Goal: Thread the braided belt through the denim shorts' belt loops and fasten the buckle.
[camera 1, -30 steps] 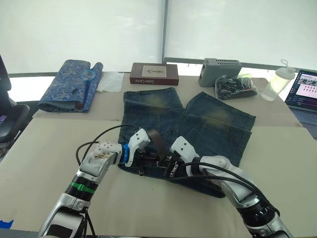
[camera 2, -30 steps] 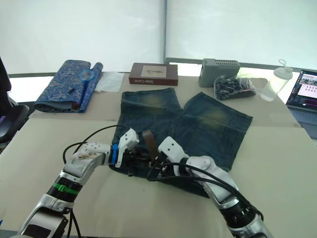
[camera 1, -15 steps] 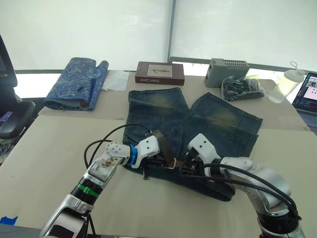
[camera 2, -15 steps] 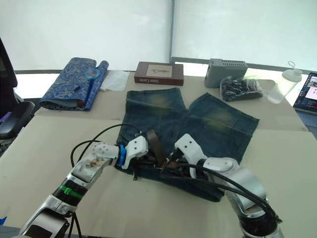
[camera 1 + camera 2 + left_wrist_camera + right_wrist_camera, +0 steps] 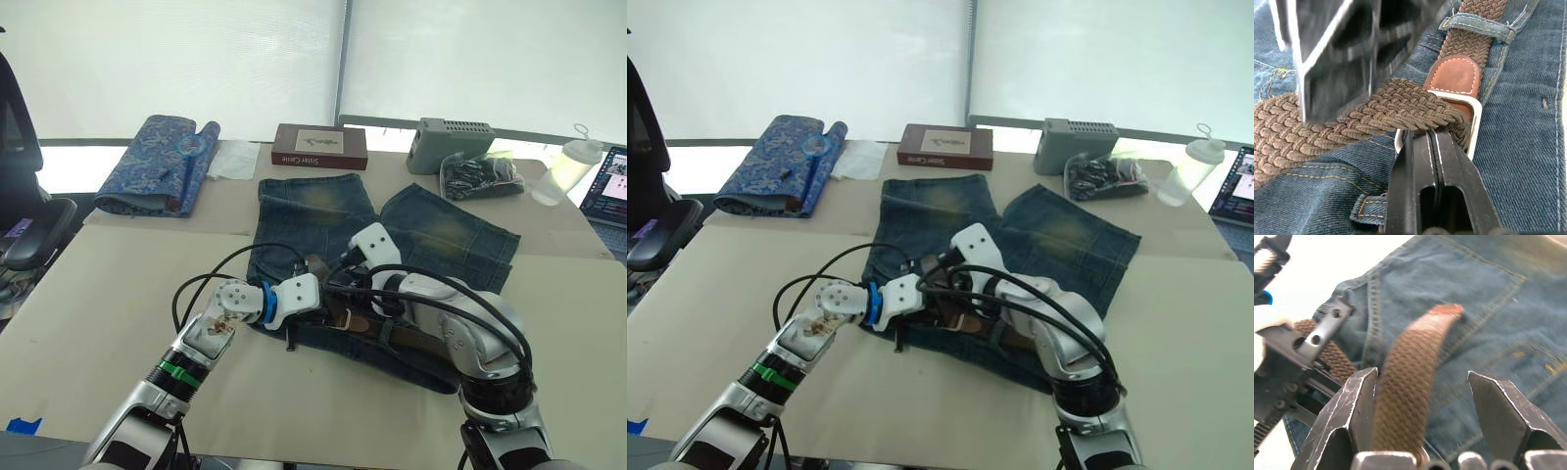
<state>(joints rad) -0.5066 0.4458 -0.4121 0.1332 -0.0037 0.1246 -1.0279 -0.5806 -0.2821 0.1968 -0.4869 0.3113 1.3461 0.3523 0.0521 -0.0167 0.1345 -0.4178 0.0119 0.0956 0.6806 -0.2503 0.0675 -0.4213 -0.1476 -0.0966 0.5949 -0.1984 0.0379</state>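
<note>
We're working the fastening step now. Nearest us, our left claw (image 5: 1422,134) is sitting w/ its fingers pressed together on the near bar of the buckle (image 5: 1475,128), pinning that silver frame flat against the waistband. The belt (image 5: 1400,105) is crossing over the frame here, and a leather tab w/ white stitching is lying just behind the frame. One of the loops (image 5: 1480,23) is already carrying the strap just past that tab, so we're judging the threading along the waistband as mostly done, tho we can't check every loop from here.

Just beyond, our right claw (image 5: 1420,382) is standing w/ its fingers spread apart, the loose tail of the belt rising between them and resting beside one finger; nothing is being squeezed. The tail's tip is pointing out over the shorts (image 5: 431,235), which are lying flat on the worktop (image 5: 98,294), waistband toward us, legs pointing away.

Next move, as we're reading it: right claw needs to close on the tail near its tip, then pull it through the frame while the left is holding the frame steady. Whether a prong is seated in the weave we can't tell.

Farther back, well apart from the work, a blue fabric roll (image 5: 147,162), a book (image 5: 319,145), a grey box (image 5: 455,144), a bottle (image 5: 570,168) and a laptop (image 5: 607,181) are sitting along the far edge.
</note>
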